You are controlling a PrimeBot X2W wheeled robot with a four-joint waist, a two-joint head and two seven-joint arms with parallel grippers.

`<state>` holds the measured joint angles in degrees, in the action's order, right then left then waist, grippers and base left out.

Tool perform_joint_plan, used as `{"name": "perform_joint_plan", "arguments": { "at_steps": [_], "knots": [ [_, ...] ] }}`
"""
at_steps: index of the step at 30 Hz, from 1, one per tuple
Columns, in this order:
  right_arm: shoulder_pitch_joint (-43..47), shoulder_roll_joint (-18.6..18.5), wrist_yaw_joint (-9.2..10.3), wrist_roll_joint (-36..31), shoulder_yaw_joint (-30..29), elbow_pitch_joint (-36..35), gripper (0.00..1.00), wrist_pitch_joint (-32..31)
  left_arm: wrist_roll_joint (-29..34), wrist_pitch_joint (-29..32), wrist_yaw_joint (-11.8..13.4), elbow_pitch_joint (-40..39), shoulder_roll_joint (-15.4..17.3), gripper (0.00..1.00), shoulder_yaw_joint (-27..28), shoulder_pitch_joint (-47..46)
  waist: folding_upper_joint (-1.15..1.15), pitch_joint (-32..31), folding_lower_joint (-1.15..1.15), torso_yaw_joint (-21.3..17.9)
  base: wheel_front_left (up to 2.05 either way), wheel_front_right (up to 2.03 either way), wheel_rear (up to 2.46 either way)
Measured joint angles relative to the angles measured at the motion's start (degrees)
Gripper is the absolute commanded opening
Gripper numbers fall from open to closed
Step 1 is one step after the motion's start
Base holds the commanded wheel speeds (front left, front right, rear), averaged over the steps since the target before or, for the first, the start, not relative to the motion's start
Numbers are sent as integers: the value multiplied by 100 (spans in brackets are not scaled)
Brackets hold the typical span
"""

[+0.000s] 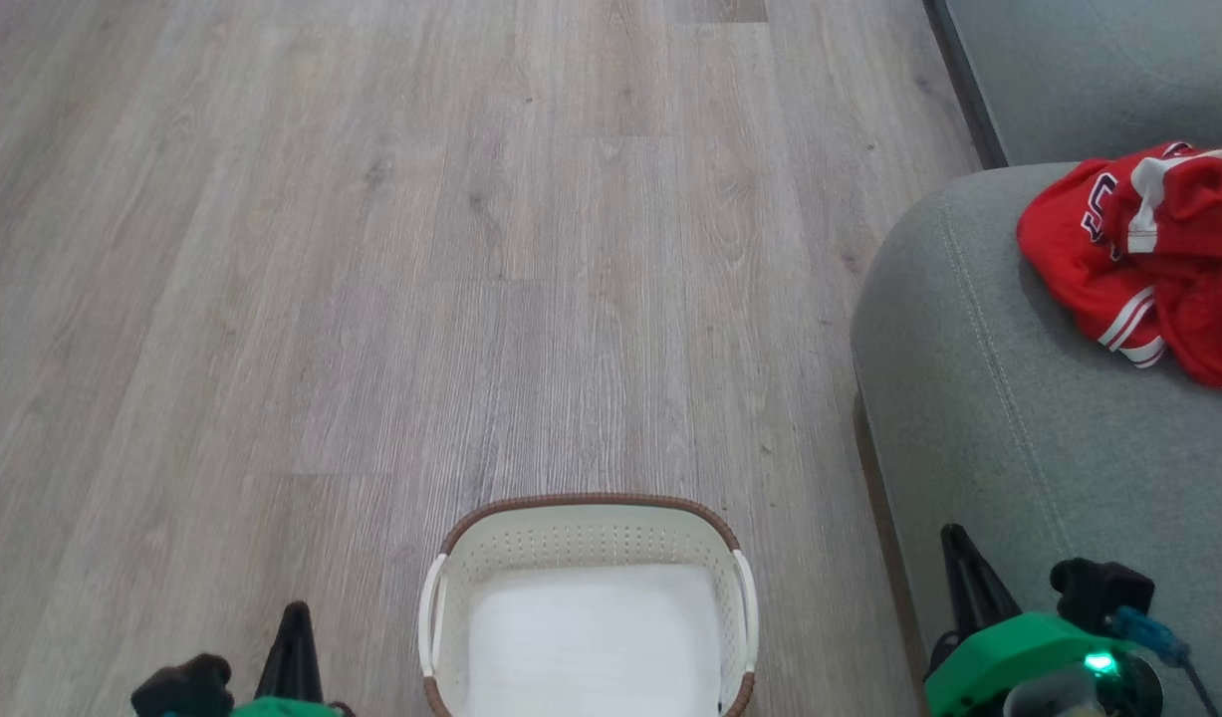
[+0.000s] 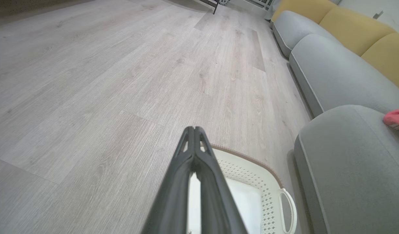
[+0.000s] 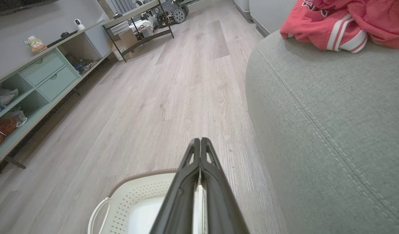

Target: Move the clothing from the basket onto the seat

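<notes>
Two hands, both clenched and both empty: the left hand (image 2: 194, 130) sat low at the left of the basket (image 1: 591, 506), and the right hand (image 3: 200, 140) low at its right, by the front edge of the seat (image 1: 969, 398). The basket stood on the floor (image 1: 371, 299) between them, and what showed of its white bottom was bare, nothing red in it. The clothing (image 1: 1138, 239) lay crumpled on the seat, ahead and to the right of the right hand, well apart from the basket. The right arm was plainly the nearer one. By my reading, the job looked done.
</notes>
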<state>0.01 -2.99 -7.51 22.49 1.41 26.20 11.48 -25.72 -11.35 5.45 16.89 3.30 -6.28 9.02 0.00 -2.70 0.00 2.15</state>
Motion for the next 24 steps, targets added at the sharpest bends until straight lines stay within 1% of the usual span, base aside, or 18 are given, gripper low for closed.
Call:
{"name": "perform_joint_plan", "arguments": {
  "at_steps": [17,24],
  "knots": [
    [-58,3,1,1133,-145,-169,0,-275,-1091,301,-201,-10,-8,0,175,-218,0,48,0,-35,0,0,0],
    [-58,4,1,1516,-198,-216,0,-393,-1451,382,-296,-10,-12,0,248,-245,0,64,0,-47,0,0,0]
  ]
}}
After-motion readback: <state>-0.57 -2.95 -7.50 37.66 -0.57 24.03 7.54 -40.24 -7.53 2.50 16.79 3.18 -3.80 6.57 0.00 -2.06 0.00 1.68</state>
